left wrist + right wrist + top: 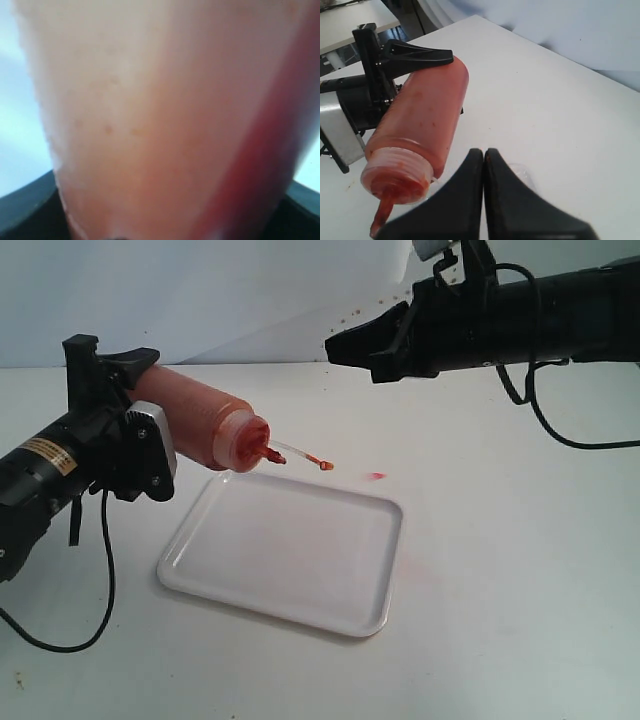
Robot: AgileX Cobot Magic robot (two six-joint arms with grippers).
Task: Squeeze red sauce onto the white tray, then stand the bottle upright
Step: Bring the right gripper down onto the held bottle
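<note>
My left gripper [135, 390] is shut on the bottle [205, 425], an orange-tinted squeeze bottle held nearly level and tilted a little downward. Its red nozzle [270, 453] points right, above the far left corner of the white tray [385, 570]. The small cap [322, 463] dangles from its tether beyond the nozzle. Red sauce shows inside the bottle; the tray's surface is plain white. In the left wrist view the bottle [160, 120] fills the frame. My right gripper [335, 345] hangs shut and empty, high above the tray's far side. In the right wrist view it [484, 152] sits next to the bottle [425, 125].
A tiny pale-red smear [376, 476] lies on the white table just beyond the tray's far edge. The left arm's cable [105, 570] loops down at the left. The right arm's cable [560, 425] hangs at the right.
</note>
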